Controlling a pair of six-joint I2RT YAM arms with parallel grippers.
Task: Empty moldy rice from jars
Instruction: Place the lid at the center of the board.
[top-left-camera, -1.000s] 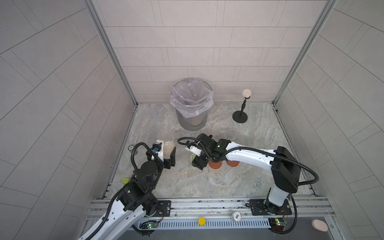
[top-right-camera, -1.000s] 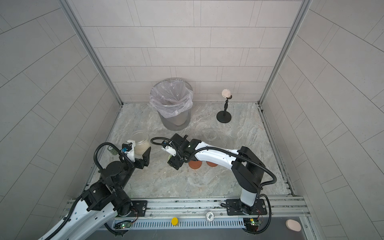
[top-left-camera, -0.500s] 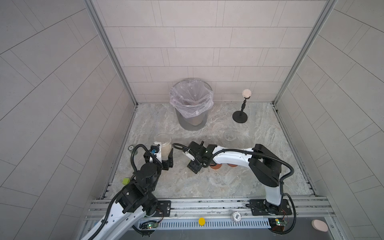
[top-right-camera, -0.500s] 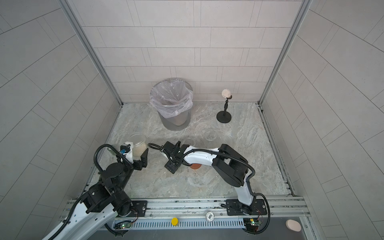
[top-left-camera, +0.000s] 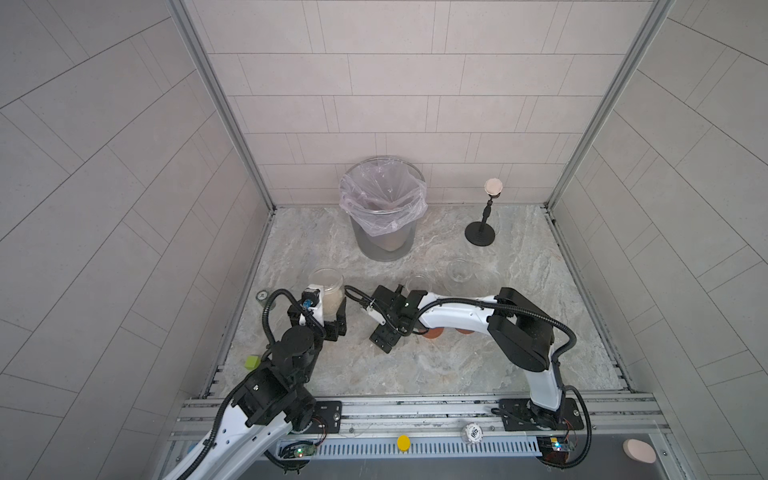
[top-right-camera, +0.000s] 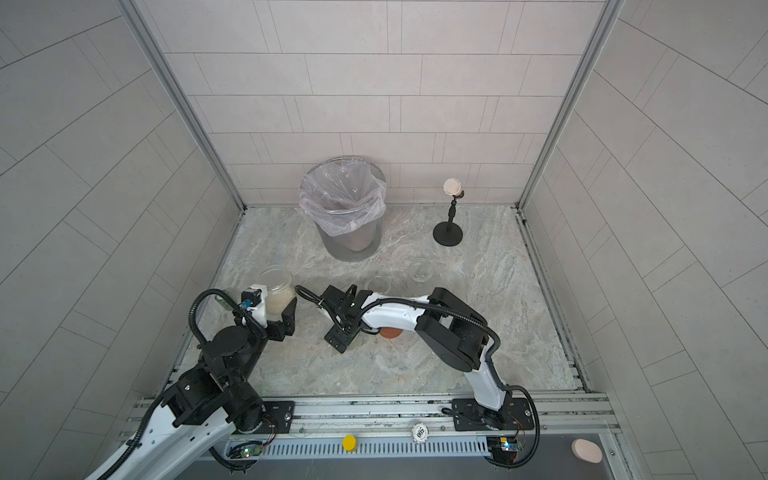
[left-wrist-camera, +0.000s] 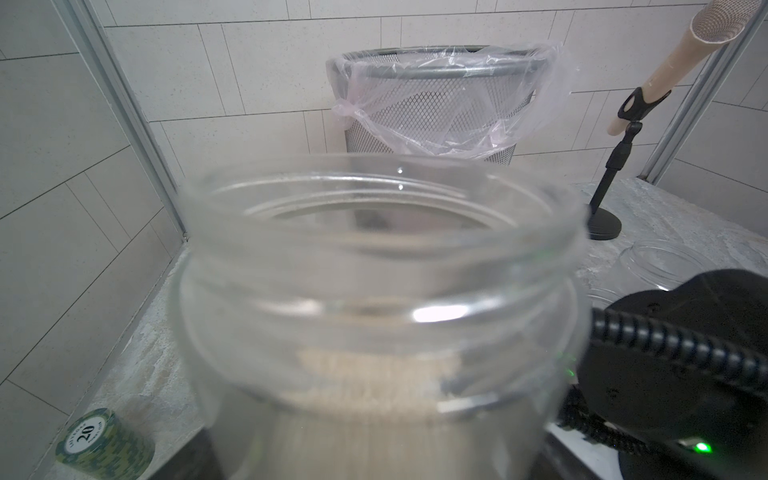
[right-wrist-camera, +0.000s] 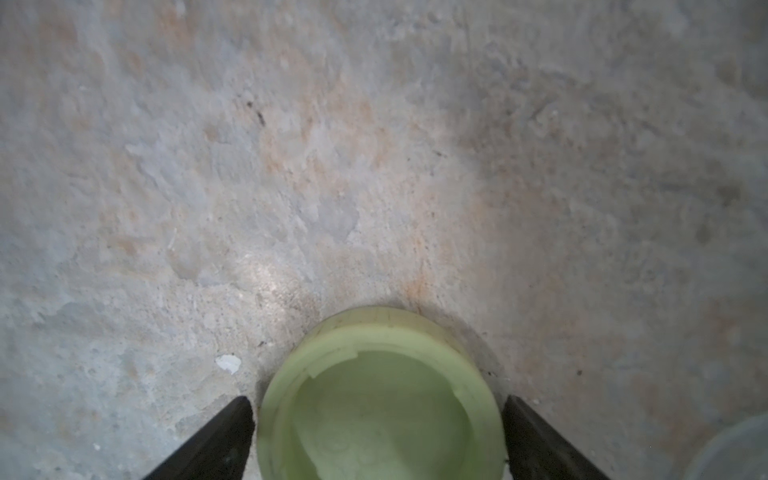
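Both top views look steeply down from high, opposite the bin (top-left-camera: 376, 245), sharing the whole scene. We note left wrist faces the bin, close behind a jar (left-wrist-camera: 374, 291); right wrist hangs close above the tabletop (right-wrist-camera: 291, 166).

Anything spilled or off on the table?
No spill visible. A small white fleck lies on the marble tabletop beside the pale green round lid, which sits inside-up between the fingers of the open right gripper. Fleck unidentifiable. The off-white rice is inside the lidless clear glass jar held by the left gripper.
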